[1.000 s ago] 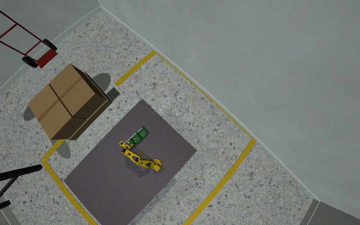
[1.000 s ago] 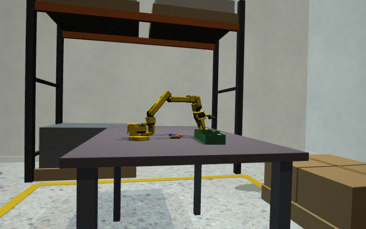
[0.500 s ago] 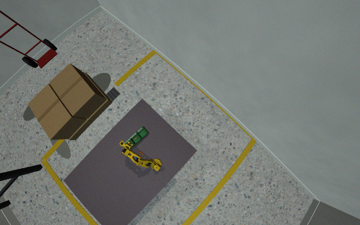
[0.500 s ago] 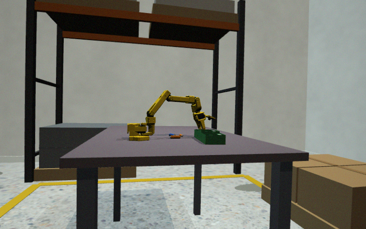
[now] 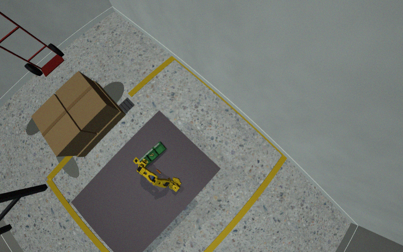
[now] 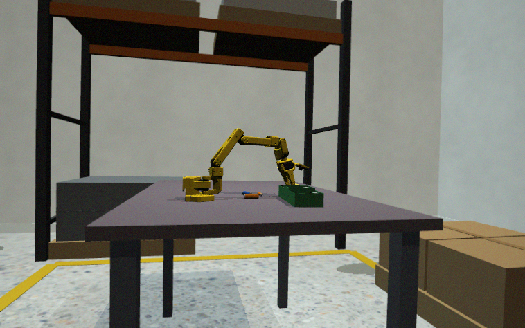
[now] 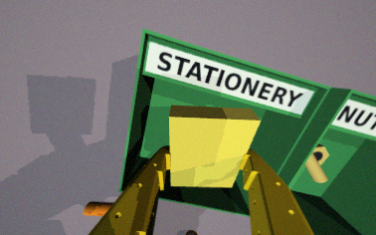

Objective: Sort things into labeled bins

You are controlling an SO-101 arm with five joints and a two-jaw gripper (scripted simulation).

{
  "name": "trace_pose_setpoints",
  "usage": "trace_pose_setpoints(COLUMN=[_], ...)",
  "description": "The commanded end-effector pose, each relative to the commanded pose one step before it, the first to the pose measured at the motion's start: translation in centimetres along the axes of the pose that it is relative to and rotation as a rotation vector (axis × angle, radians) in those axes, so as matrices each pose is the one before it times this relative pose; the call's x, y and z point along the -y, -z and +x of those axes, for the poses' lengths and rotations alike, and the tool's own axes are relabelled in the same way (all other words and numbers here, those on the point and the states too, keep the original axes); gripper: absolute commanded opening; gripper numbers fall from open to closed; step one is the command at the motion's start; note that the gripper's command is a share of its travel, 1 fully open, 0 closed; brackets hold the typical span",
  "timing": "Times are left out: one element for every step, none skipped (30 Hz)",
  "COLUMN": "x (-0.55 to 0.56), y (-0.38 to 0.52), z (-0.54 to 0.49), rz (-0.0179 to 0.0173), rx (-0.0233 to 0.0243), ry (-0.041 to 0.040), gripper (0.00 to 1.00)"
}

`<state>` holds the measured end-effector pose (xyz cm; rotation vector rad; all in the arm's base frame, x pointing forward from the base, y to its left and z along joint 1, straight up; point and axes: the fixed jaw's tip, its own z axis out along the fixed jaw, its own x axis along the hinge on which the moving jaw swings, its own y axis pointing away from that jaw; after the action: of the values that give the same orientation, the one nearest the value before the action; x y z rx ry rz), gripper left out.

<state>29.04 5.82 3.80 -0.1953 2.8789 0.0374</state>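
Note:
My gripper [image 7: 205, 171] [image 6: 291, 182] [image 5: 142, 161] is shut on a yellow block [image 7: 210, 147] and holds it just above the green bin [image 7: 144, 105] [image 6: 300, 196] [image 5: 154, 151] labelled STATIONERY. The neighbouring green bin [image 7: 373, 184] is labelled NUTS and holds a tan nut [image 7: 319, 161]. An orange stick-like thing [image 7: 98, 208] [image 6: 251, 196] [image 5: 158, 170] lies on the table beside the bins. A blue thing [image 6: 246, 192] lies next to it in the exterior view.
The arm's base [image 6: 197, 189] [image 5: 174, 184] stands mid-table. The purple table top [image 6: 224, 214] [image 5: 127, 200] ends a little beyond the bins. A shelf rack [image 6: 44, 122] stands behind and cardboard boxes [image 6: 489, 264] [image 5: 74, 114] stand on the floor.

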Motion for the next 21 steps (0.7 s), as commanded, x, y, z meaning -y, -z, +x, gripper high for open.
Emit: trace_pose_setpoints(x=[-0.304, 0.0, 0.001, 0.0, 0.001, 0.001, 0.0, 0.001, 0.001, 0.001, 0.0, 0.0, 0.0, 0.0, 0.0, 0.0, 0.0, 0.0, 0.001, 0.0, 0.001], y=[1.6692, -0.0224, -0.0372, -0.0507, -0.0625, -0.0696, -0.0724, -0.0689, -0.0624, -0.0506, -0.0365, -0.0223, -0.0094, -0.0017, 0.0, 0.0, -0.0016, -0.0094, -0.0224, -0.0372, -0.0513], z=[-1.218, 0.006, 0.01, 0.014, 0.017, 0.019, 0.021, 0.02, 0.018, 0.015, 0.011, 0.007, 0.003, 0.001, 0.0, 0.0, 0.0, 0.003, 0.006, 0.009, 0.014], rz=[-0.00677, 0.0, 0.0, 0.0, 0.0, 0.0, 0.0, 0.0, 0.0, 0.0, 0.0, 0.0, 0.0, 0.0, 0.0, 0.0, 0.0, 0.0, 0.0, 0.0, 0.0], rx=[0.08425, 0.0, 0.0, 0.0, 0.0, 0.0, 0.0, 0.0, 0.0, 0.0, 0.0, 0.0, 0.0, 0.0, 0.0, 0.0, 0.0, 0.0, 0.0, 0.0, 0.0], ry=[0.00157, 0.0, 0.0, 0.0, 0.0, 0.0, 0.0, 0.0, 0.0, 0.0, 0.0, 0.0, 0.0, 0.0, 0.0, 0.0, 0.00001, 0.0, 0.0, 0.0, 0.0], gripper=[0.0, 0.0, 0.0, 0.0, 0.0, 0.0, 0.0, 0.0, 0.0, 0.0, 0.0, 0.0, 0.0, 0.0, 0.0, 0.0, 0.0, 0.0, 0.0, 0.0, 0.0])
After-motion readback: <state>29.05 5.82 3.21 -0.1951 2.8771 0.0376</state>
